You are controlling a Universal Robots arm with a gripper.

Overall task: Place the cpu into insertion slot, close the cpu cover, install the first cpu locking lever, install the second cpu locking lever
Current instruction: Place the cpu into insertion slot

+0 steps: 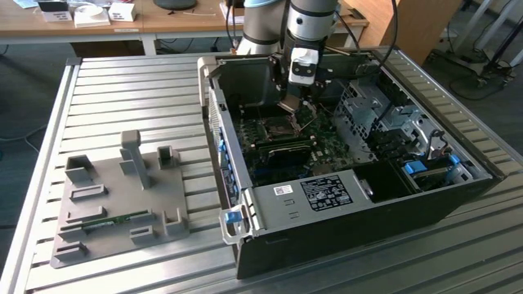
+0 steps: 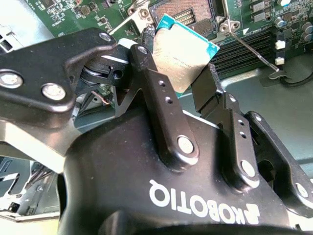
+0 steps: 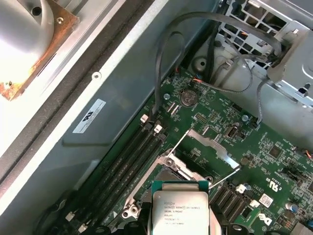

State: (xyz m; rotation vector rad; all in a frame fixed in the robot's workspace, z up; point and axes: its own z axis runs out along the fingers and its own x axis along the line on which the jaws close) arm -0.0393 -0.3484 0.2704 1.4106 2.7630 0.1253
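Note:
My gripper [image 2: 172, 68] is shut on the cpu [image 2: 185, 49], a small square chip with a silvery top and a teal edge, held by two opposite sides between the black fingers [image 2: 149, 73]. The chip hangs tilted just above the insertion slot [image 2: 200, 13], whose dark pin field lies bare on the green board. In the first wrist view the cpu [image 3: 181, 213] hovers in front of the slot's metal frame [image 3: 161, 174]. The cpu cover [image 3: 209, 143] stands swung up and open behind it. Two thin wire levers [image 3: 226, 175] stick up, unlatched. In the exterior view the gripper [image 1: 293, 104] reaches down into the case over the slot [image 1: 274, 127].
The open computer case [image 1: 327, 208] sits on a slatted metal table. Long black memory slots [image 3: 124, 166] run beside the socket. Black cables [image 3: 166, 58] and a drive cage [image 1: 376, 113] crowd the far side. A grey fixture block [image 1: 122, 196] stands at the exterior view's left.

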